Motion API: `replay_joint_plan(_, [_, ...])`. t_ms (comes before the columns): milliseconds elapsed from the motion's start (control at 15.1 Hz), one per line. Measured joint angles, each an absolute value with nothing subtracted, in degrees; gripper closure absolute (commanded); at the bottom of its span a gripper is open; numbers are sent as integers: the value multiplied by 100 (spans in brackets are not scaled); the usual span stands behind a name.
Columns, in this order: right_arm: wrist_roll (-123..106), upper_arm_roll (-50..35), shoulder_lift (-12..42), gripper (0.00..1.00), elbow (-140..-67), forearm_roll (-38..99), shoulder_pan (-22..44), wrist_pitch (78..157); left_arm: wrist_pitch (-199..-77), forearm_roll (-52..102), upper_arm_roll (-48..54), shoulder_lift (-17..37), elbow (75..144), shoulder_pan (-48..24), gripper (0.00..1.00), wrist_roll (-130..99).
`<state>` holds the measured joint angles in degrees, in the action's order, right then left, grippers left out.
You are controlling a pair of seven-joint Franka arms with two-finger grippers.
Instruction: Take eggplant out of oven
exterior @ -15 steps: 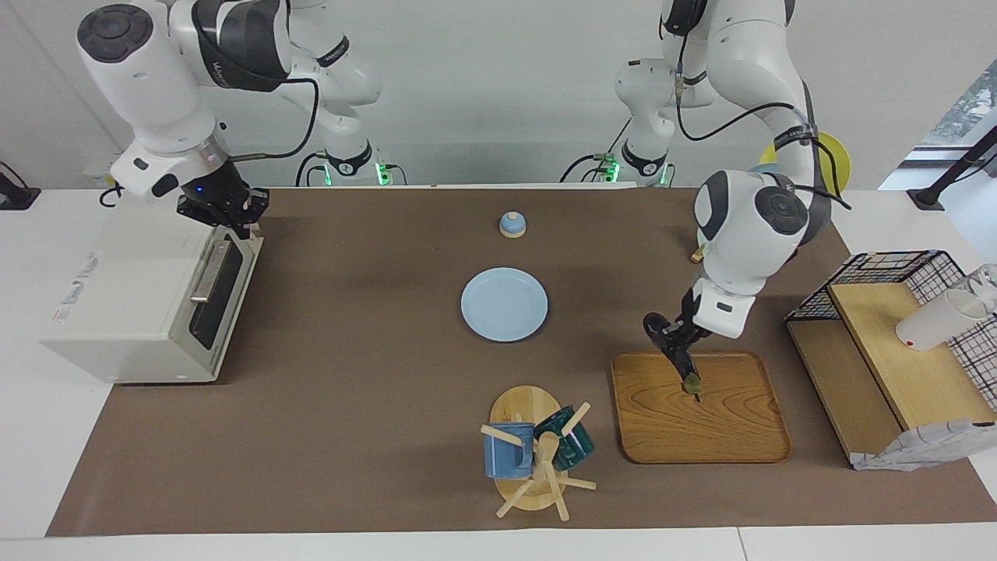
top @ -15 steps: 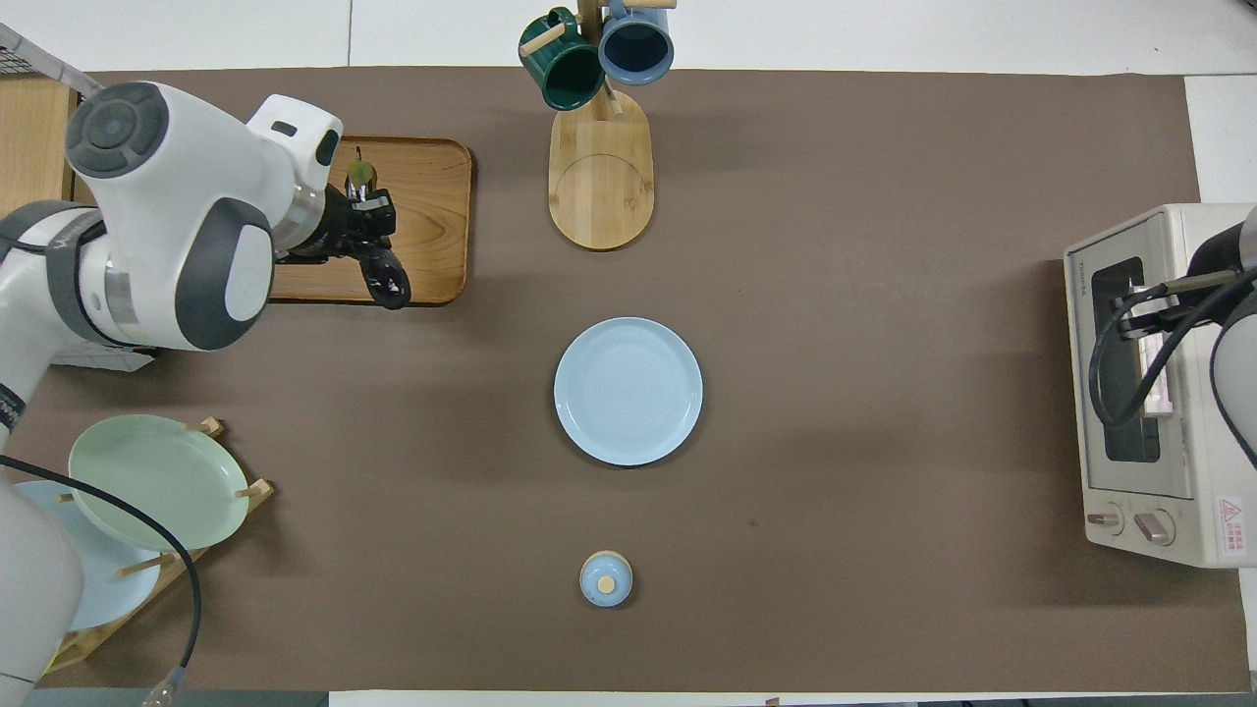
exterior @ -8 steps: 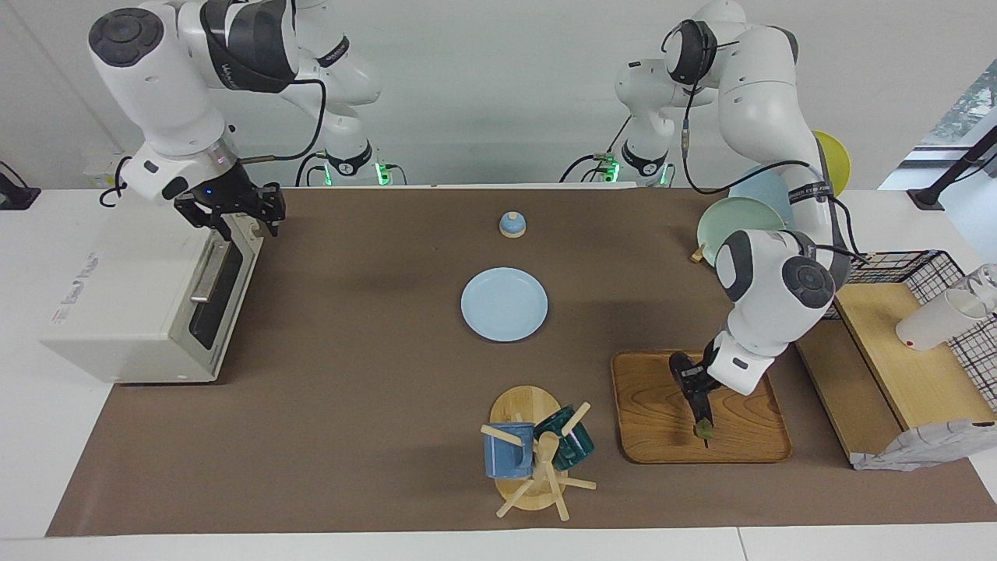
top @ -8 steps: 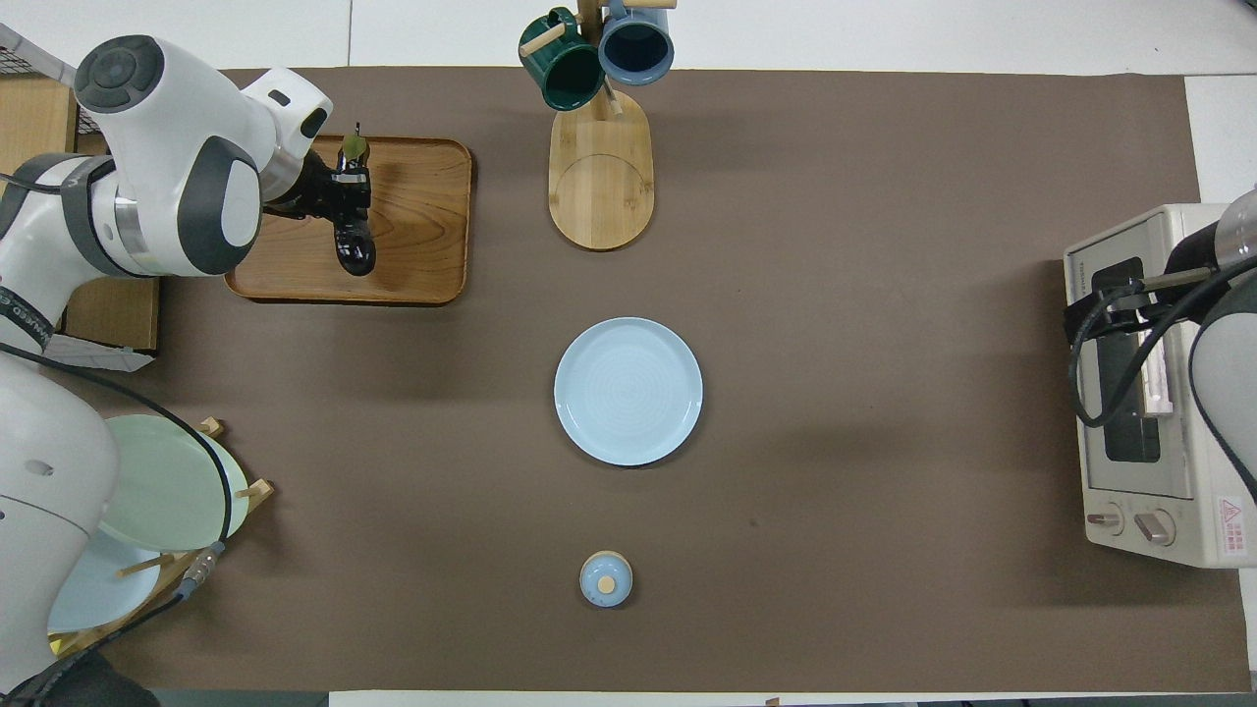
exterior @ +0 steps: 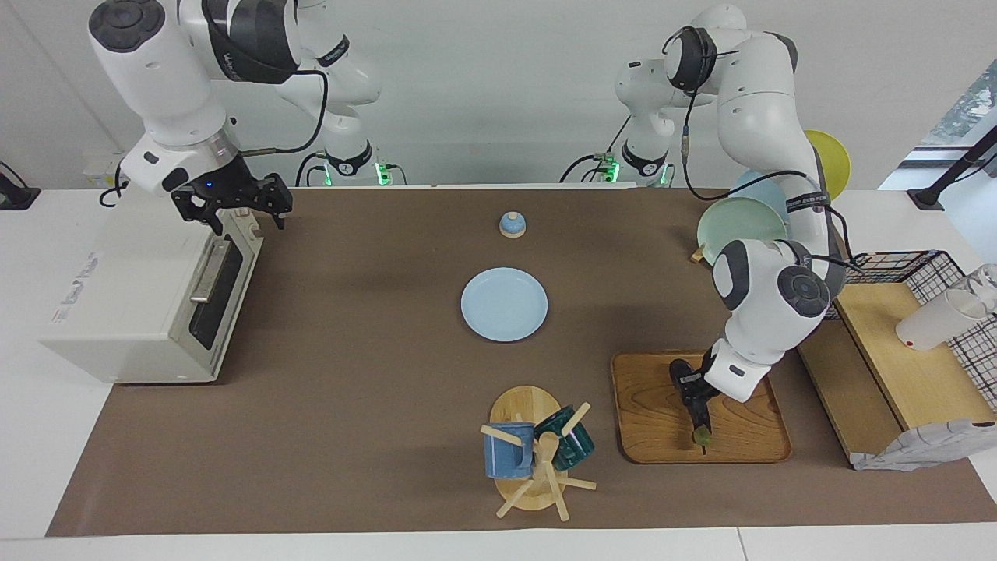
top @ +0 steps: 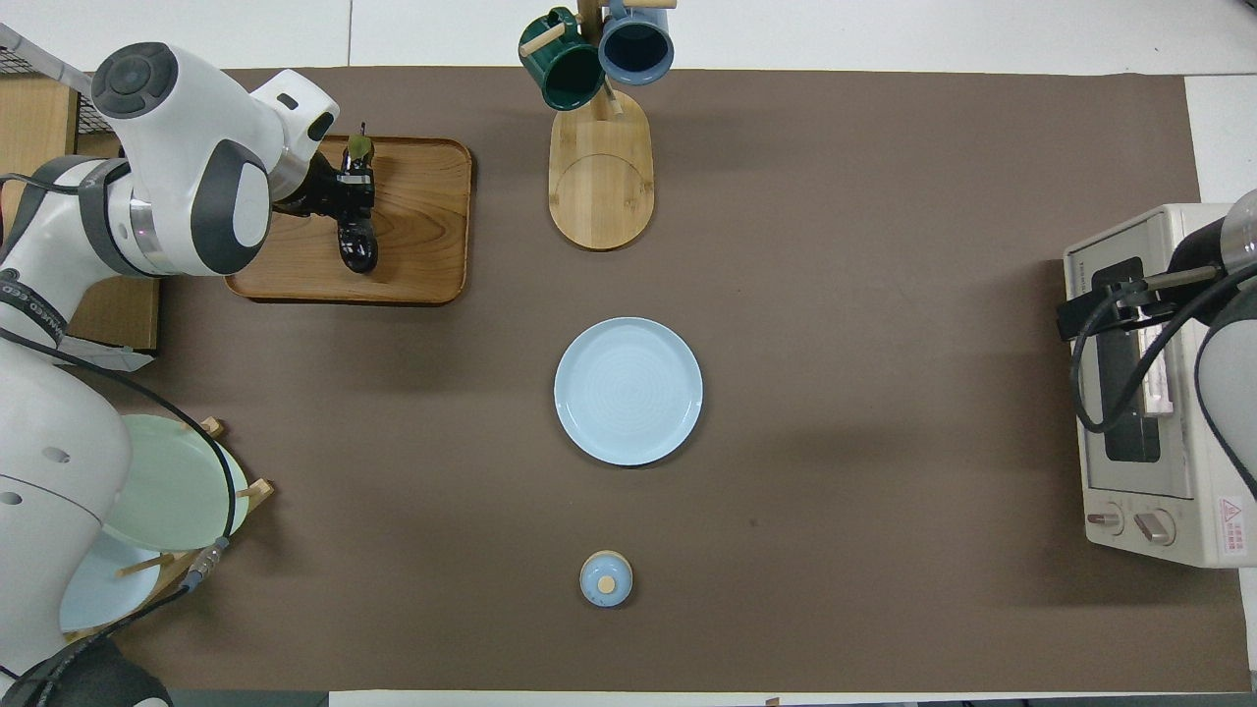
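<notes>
My left claw (exterior: pixel 695 399) grips the slim dark purple eggplant (exterior: pixel 690 387) low over the wooden tray (exterior: pixel 662 436), touching or nearly. The boxy white oven (exterior: pixel 132 304) stands shut; my right claw (exterior: pixel 243 210) hangs wide above it. Only letting go remains.

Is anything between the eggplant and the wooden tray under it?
Nothing visible. The left gripper holds the eggplant low over the bare wooden tray, roughly level; the oven stands shut at the right arm's end.

Counts on the desk
Showing: one oven (exterior: pixel 148 300), one eggplant (exterior: pixel 689 393), one tray (exterior: pixel 662 413), two mugs (exterior: pixel 508 450), four plates (exterior: pixel 504 304).
</notes>
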<state>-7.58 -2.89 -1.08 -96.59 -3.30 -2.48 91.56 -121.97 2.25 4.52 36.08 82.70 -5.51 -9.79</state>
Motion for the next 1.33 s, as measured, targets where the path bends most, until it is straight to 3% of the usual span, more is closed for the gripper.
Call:
replay_joint_plan(464, [-754,-3,-113,0,-9652,-326,137,9154,-11910,225,450,3363,8225,-537,0,-973])
replay_joint_plan(1325, [-749,68,-113,0,-9618,-323,151,9026,-9559,222,435,1040,8454,-345,0,-973])
